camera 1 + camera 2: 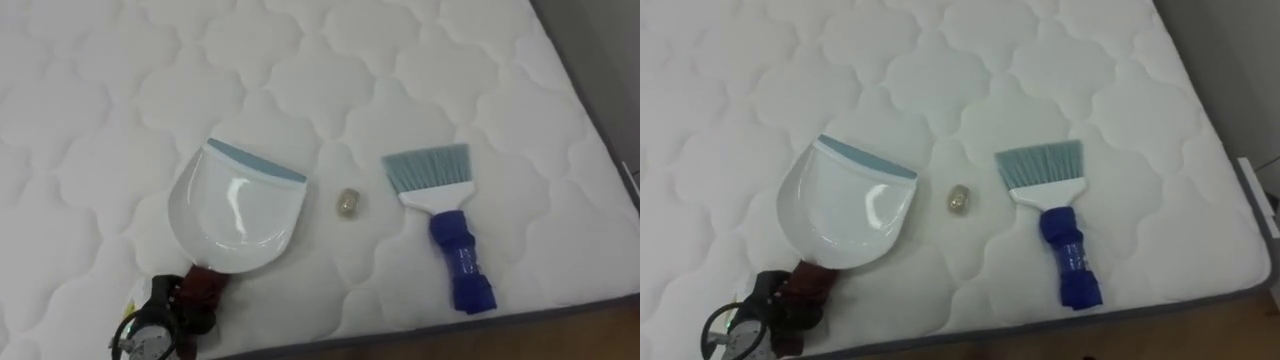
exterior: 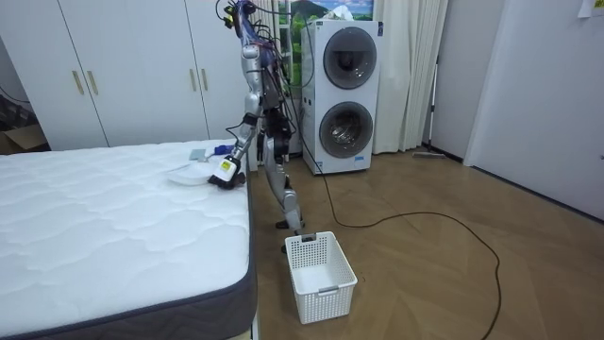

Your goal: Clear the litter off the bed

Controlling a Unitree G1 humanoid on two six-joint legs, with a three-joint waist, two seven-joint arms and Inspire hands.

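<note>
Left hand point(image 1: 168, 312) grips dustpan point(image 1: 235, 205) handle, lip pointing away toward scrap point(image 1: 347, 203) just right, likely to catch it; brush point(image 1: 445, 215) lies farther right, free.

White slatted plastic basket point(image 2: 327, 300) stands upright on the wood-plank floor point(image 2: 425, 255), well apart from the far wall. There, two stacked front-loading machines point(image 2: 344, 94) stand between a white wardrobe point(image 2: 132, 71) and a pale curtain point(image 2: 408, 76).
</note>
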